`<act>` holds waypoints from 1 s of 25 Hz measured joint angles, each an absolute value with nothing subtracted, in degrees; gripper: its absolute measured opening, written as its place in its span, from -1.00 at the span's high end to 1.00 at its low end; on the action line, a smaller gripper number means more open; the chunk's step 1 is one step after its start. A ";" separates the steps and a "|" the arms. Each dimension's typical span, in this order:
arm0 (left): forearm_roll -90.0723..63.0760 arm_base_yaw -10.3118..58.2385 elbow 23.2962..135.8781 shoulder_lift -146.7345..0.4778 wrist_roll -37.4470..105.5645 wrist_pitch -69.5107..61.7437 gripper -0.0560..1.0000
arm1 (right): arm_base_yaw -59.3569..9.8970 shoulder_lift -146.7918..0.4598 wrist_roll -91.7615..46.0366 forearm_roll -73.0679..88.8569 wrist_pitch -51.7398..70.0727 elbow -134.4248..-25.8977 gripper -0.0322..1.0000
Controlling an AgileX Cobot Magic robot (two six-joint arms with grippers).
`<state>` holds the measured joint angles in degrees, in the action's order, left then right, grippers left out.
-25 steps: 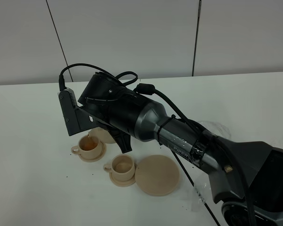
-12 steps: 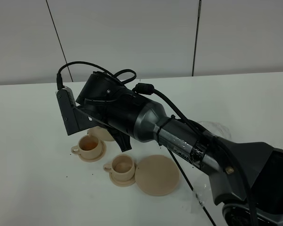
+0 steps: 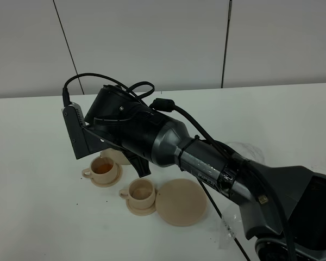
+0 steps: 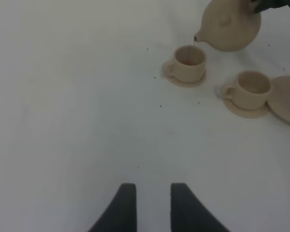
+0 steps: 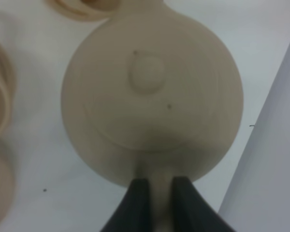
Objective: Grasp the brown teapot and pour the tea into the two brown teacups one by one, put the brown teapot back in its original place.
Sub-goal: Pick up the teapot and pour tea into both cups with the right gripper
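Observation:
The brown teapot (image 4: 230,26) hangs tilted with its spout just above the rim of the farther brown teacup (image 4: 190,60), which holds tea (image 3: 103,168). My right gripper (image 5: 157,198) is shut on the teapot's handle, and the lid and knob (image 5: 146,75) fill the right wrist view. In the high view my right arm hides most of the teapot (image 3: 117,156). The second teacup (image 3: 141,191) stands on its small saucer beside the big round saucer (image 3: 180,202), which is bare. My left gripper (image 4: 150,205) is open and empty, high over the table, well short of the cups.
My right arm (image 3: 168,144) reaches across the middle of the white table (image 3: 38,206), with its cables trailing. A crumpled clear plastic sheet (image 3: 244,149) lies at the right. A grey panelled wall (image 3: 152,43) stands behind.
My right arm with the teapot has shifted slightly left over the farther cup. The cups and the big saucer have stayed put.

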<state>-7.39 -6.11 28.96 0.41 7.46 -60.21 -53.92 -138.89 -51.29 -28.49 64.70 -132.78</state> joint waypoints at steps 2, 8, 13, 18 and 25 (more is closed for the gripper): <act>-7.39 -6.11 28.96 0.41 7.46 -60.21 0.43 | -54.08 -138.89 -51.29 -28.54 64.76 -132.78 0.75; -7.39 -6.11 28.96 0.41 7.46 -60.21 0.43 | -54.40 -138.89 -50.92 -29.34 64.75 -132.78 0.75; -7.39 -6.11 28.96 0.41 7.46 -60.21 0.43 | -54.57 -138.89 -50.85 -29.58 64.95 -132.78 0.75; -7.39 -6.11 28.96 0.41 7.46 -60.21 0.43 | -54.62 -138.89 -50.85 -29.69 65.75 -132.78 0.75; -7.39 -6.11 28.96 0.41 7.46 -60.21 0.43 | -54.62 -138.89 -50.90 -29.88 66.22 -132.78 0.75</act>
<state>-7.39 -6.11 28.96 0.41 7.46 -60.21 -54.62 -138.89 -50.90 -29.88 66.22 -132.78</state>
